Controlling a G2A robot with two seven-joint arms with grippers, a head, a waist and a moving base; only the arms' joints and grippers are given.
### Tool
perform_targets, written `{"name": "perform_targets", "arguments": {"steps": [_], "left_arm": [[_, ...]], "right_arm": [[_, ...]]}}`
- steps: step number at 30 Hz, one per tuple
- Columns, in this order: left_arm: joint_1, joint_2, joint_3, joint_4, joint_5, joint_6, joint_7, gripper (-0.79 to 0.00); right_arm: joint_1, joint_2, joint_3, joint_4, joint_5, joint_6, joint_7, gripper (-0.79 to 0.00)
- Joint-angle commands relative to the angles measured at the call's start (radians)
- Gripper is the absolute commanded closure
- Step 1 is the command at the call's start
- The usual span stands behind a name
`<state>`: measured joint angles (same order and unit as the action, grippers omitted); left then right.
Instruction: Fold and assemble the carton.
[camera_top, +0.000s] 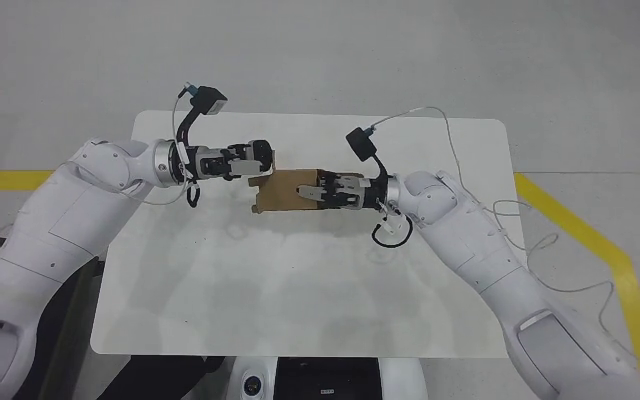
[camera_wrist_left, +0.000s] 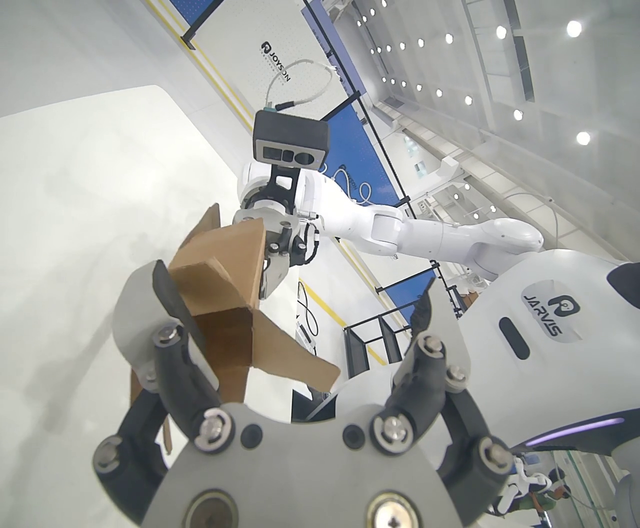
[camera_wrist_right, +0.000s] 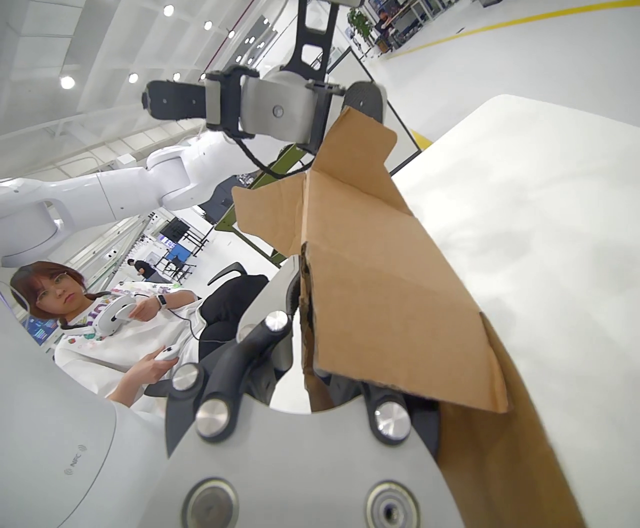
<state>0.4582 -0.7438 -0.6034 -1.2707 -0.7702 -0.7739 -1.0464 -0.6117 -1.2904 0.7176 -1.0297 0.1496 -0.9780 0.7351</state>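
Observation:
A brown cardboard carton (camera_top: 285, 190), partly unfolded with loose flaps, is held above the white table (camera_top: 300, 290) between the two arms. My right gripper (camera_top: 320, 190) is shut on one end of it; in the right wrist view a carton (camera_wrist_right: 370, 270) wall runs between that gripper's (camera_wrist_right: 315, 320) fingers. My left gripper (camera_wrist_left: 295, 300) is open at the carton's (camera_wrist_left: 225, 265) other end, with one finger (camera_wrist_left: 167, 295) against a flap and the other finger (camera_wrist_left: 425, 310) well clear. The left wrist view also shows the right gripper (camera_wrist_left: 272, 260) clamped on the far end.
The table's bare white top spreads out on all sides below the carton. Loose cables (camera_top: 470, 170) trail from the right arm over the table's right side. Yellow floor lines (camera_top: 570, 220) run past both ends of the table.

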Motion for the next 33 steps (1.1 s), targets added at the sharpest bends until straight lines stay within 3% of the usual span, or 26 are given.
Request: {"name": "perform_targets", "arguments": {"steps": [1,20,33], "left_arm": [[0.002,-0.001,-0.004,-0.001,0.003,0.002,-0.002,-0.785],[0.027,-0.002,-0.037,-0.050,0.019,0.022,-0.022,-0.785],[0.038,-0.005,-0.061,-0.022,0.048,-0.002,0.002,-0.785]], "right_arm": [[-0.001,-0.001,-0.006,-0.007,0.010,0.000,0.022,0.000],[0.015,-0.022,-0.031,0.005,0.044,0.000,0.054,0.000],[0.018,-0.028,-0.010,0.033,0.057,-0.016,0.030,0.000]]}}
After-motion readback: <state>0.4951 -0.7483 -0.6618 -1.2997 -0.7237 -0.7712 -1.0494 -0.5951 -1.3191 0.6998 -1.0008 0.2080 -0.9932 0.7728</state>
